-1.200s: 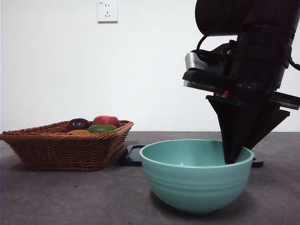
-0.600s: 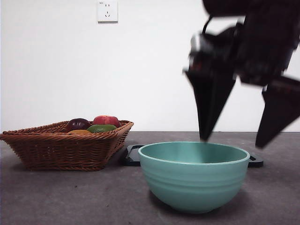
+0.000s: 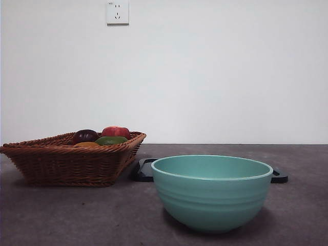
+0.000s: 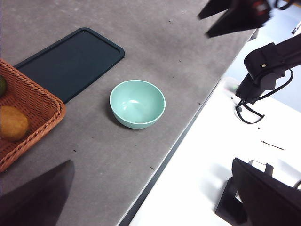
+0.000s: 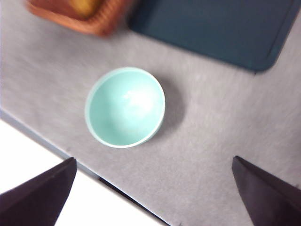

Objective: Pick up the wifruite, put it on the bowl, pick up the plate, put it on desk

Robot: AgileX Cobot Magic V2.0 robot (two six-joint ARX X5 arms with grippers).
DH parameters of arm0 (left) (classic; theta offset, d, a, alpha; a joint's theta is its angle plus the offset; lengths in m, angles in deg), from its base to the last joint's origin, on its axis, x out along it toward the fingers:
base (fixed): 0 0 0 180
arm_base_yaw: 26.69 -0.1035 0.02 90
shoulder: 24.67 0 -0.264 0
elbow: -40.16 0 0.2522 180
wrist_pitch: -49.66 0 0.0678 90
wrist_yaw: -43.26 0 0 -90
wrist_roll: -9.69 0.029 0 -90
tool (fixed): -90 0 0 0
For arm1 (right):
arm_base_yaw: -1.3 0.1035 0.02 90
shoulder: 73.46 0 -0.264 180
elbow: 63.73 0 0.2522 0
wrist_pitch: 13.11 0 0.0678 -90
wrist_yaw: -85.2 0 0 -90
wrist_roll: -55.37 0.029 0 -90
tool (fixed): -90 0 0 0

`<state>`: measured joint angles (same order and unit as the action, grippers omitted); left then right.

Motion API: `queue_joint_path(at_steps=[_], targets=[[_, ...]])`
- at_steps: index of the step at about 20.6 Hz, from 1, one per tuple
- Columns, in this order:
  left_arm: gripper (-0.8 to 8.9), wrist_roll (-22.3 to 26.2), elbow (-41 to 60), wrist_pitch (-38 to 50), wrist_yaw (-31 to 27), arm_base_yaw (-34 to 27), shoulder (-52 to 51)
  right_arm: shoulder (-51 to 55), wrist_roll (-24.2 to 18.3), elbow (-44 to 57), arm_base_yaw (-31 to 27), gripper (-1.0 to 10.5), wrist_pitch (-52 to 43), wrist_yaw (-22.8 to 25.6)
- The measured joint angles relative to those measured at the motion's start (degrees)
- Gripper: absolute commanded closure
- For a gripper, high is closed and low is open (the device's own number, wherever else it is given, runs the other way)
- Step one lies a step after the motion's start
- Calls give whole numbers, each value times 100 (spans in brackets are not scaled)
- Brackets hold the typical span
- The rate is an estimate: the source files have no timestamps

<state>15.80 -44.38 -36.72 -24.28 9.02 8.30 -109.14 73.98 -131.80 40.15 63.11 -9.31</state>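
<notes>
Mint-green ceramic, the bowl (image 3: 212, 192) stands upright and empty on the desk (image 3: 77, 215), below and between the wide-spread jaws of both raised pincers. The left gripper (image 4: 155, 197) holds nothing; its 2 jaws stand far apart, and the bowl (image 4: 137, 103) lies ahead of them, near the desk (image 4: 178, 56) edge. The right gripper (image 5: 153, 195) also holds nothing, with its 2 jaws wide; the bowl (image 5: 125, 107) sits beneath it, slightly toward 1 jaw. The right wrist view is blurred. A dark flat tray (image 4: 70, 62) lies on the desk just beyond the bowl, apart from it. A woven wicker basket (image 3: 72, 160) stands beside the tray, touching or nearly touching its end. The wifruite (image 4: 13, 123) lies inside the basket (image 4: 33, 113), well away from both pincers. In the front view, the basket also holds a dark purple fruit (image 3: 85, 136), a red fruit (image 3: 116, 131) and a green fruit (image 3: 110, 140). A wall socket (image 3: 117, 12) is fixed high on the white wall.
</notes>
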Motion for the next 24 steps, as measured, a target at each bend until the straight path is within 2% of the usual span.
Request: queue_joint_path(at_steps=[6, 13, 14, 16, 17, 24], targets=[[219, 0, 0, -2, 0, 0, 0, 1797, -188, -203, 0, 355, 525, -166], [236, 0, 0, -4, 2, 0, 0, 2559, -195, -214, 0, 356, 643, -151], [344, 0, 0, -4, 0, 0, 0, 2559, -195, -214, 0, 421, 634, -151], [686, 2, 0, -2, 0, 0, 0, 2559, -190, -214, 0, 806, 640, -155], [808, 2, 0, -2, 0, 0, 0, 2559, -195, -214, 0, 953, 643, -155], [794, 0, -2, 31, 0, 0, 0, 2559, -225, -214, 0, 929, 627, -149]])
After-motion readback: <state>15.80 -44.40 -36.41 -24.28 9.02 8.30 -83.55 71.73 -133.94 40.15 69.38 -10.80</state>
